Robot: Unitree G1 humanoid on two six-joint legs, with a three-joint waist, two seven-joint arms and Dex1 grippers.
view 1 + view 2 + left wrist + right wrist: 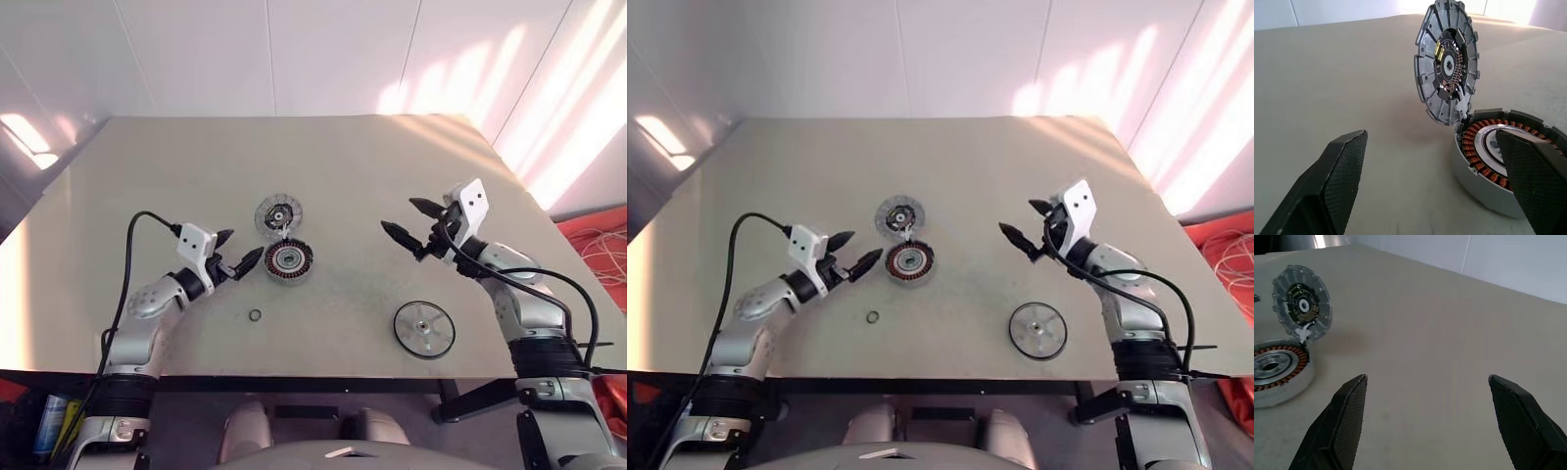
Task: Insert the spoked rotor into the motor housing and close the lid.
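Observation:
The motor housing [288, 260] sits mid-table, a shallow cup with coppery windings around a silver centre. Its lid [278, 215] stands open, hinged at the cup's far edge; the left wrist view shows the lid [1446, 61] upright over the housing [1498, 161]. My left gripper [238, 252] is open just left of the housing, one fingertip close to its rim. The spoked rotor [424, 328] lies flat near the front right of the table. Above the table and farther back than the rotor, my right gripper [411, 222] hangs open and empty.
A tiny black ring [255, 315] lies on the beige table [176, 166] in front of the housing. White walls rise behind the table. Pale cables lie on an orange surface at the right [600, 250].

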